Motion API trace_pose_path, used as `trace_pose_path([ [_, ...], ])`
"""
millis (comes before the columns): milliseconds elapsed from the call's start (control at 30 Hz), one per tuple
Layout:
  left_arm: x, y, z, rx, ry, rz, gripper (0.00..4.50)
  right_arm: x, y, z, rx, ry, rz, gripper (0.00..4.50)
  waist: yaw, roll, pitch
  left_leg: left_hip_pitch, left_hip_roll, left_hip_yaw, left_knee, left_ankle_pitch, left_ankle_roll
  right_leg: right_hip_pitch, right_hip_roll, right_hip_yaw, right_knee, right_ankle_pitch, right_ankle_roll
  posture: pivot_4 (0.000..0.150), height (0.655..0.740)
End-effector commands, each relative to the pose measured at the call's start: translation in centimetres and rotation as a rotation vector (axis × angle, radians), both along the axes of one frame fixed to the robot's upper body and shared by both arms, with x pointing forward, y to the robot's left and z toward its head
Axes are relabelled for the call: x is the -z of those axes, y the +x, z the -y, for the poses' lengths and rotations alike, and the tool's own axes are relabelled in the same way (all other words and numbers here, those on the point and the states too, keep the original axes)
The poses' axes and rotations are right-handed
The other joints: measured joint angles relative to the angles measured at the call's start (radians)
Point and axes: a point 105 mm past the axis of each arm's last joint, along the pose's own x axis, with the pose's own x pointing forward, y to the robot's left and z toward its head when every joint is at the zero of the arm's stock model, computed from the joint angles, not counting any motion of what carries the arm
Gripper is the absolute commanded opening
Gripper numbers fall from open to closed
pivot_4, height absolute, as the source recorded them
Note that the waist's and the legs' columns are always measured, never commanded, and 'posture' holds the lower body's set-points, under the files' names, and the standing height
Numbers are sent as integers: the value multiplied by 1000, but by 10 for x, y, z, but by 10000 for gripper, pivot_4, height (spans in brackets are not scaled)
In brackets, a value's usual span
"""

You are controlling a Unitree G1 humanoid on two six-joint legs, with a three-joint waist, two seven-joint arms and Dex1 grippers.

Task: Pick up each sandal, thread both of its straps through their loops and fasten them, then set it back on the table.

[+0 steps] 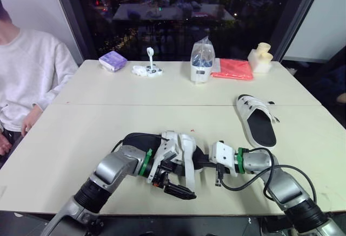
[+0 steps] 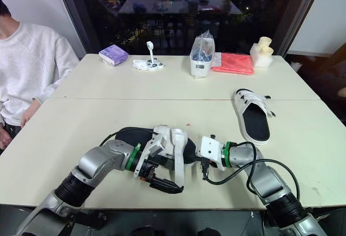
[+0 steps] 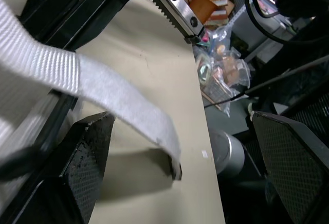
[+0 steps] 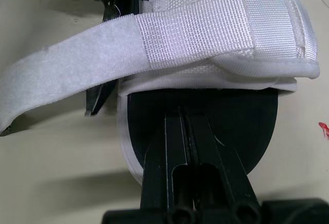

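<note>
Two black fingers of the left gripper (image 3: pixel 185 131) are spread wide, and the loose end of a white strap (image 3: pixel 103 90) hangs between them without touching either pad. The right gripper (image 4: pixel 183 118) has its fingers pressed together, their tips lying over the black footbed of the near sandal (image 1: pixel 138 138), just under its white upper. I cannot tell whether they pinch anything. This sandal lies near the front edge of the table (image 1: pixel 81 133), between the two grippers, with that strap unfastened. The second sandal (image 1: pixel 258 119) rests flat farther back on the right, well apart from both grippers.

The main risk, as I judge it, is a missed catch. If the left fingers close off-centre, the limp strap end could slip out sideways. If the right fingers only rest on the footbed, a pull on the strap may drag the whole sandal.

The front edge is close, so a push toward the robot could send the sandal off the table. Open tabletop lies to the left and toward the far side. A person (image 1: pixel 27 68) sits at the far left, and a clear bag (image 1: pixel 203 60) and a red cloth (image 1: pixel 232 69) stand far back.
</note>
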Motion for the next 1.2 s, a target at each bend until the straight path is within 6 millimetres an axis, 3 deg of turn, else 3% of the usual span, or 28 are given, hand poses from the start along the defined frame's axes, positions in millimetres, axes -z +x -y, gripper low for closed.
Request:
trace_pose_path([
  [33,-4,7,8,-39,-22,34,39108,30,-13,7,-3,-80,-114,0,3,0,0,0,0,0,0,0,0,0,0,0,0,0,0,1500,7400],
  [100,-6,10,11,-65,-39,36,32353,29,-13,8,-2,-81,-113,0,5,0,0,0,0,0,0,0,0,0,-1,0,0,0,0,1500,7400],
  [167,-7,11,13,-77,-50,32,20142,29,-13,8,-2,-81,-113,0,5,0,0,0,0,0,0,0,0,0,-1,0,0,0,0,1500,7400],
  [300,-12,11,8,-96,-67,6,566,30,-12,9,2,-88,-110,0,7,0,0,0,0,0,0,0,0,1,-1,0,0,0,0,1500,7400],
  [467,-33,5,-2,-43,-104,-55,566,30,-11,9,5,-92,-106,0,5,0,0,0,0,-1,1,0,-1,0,-1,0,0,0,0,1500,7400],
  [700,-76,9,-14,36,-183,-169,566,31,-10,12,13,-101,-99,0,5,0,0,0,0,-1,0,0,-1,0,1,0,0,0,0,1500,7400],
  [933,-81,43,-9,-9,-150,-91,566,29,-7,12,18,-102,-91,0,6,0,0,0,0,-1,0,1,-1,1,2,-2,0,0,0,1500,7400],
  [1200,-63,59,0,41,-93,-100,566,29,-7,12,24,-104,-84,0,4,0,0,0,0,0,0,1,-1,1,2,-2,0,0,0,1500,7400],
])
